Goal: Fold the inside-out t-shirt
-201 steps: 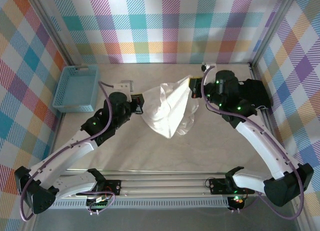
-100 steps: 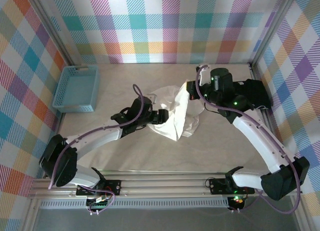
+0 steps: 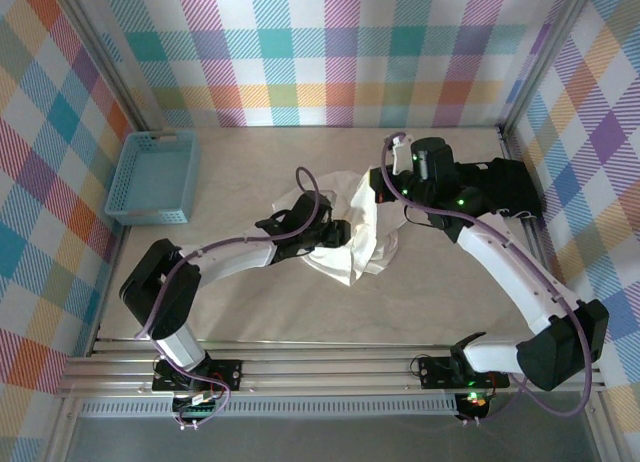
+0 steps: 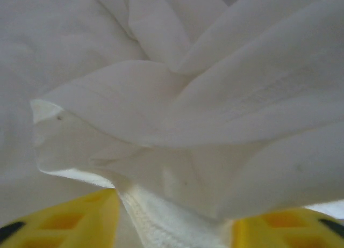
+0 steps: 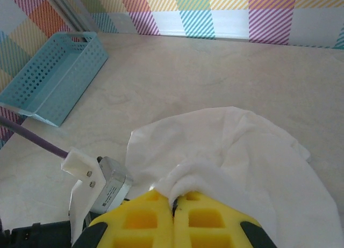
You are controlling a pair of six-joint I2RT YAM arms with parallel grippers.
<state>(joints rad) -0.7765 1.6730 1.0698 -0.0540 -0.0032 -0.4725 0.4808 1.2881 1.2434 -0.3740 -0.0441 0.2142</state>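
Left gripper has dropped the shirt corner it held a second ago and pushed right, into the cloth; its arm now stretches low across the table. T-shirt went from a taut triangle strung between both grippers to a slack, bunched heap. Right gripper hardly moved, slightly left.

Nearest: bare table between the arm bases and the shirt. Shirt's lower point lies on the table just on the near side of the left gripper. Left gripper is buried in the white folds, mid-heap. Wrist view: yellow fingers stand apart, a seamed ridge of cloth runs up between them, more folds piled right ahead. Can't tell if they pinch it or just straddle it.

Further out, the shirt runs from the left gripper toward the right gripper, which sits at the heap's far right top. Right gripper is clenched, fingers pressed together on a rolled edge of the shirt. Rest of the shirt spreads ahead of and below it, rounded outline, wrinkled. Left arm's camera bracket sits close on the right gripper's near left, beside the shirt edge.

Farthest: blue basket well left of both grippers, apart from the shirt, by the left wall. Plaid back wall beyond everything.
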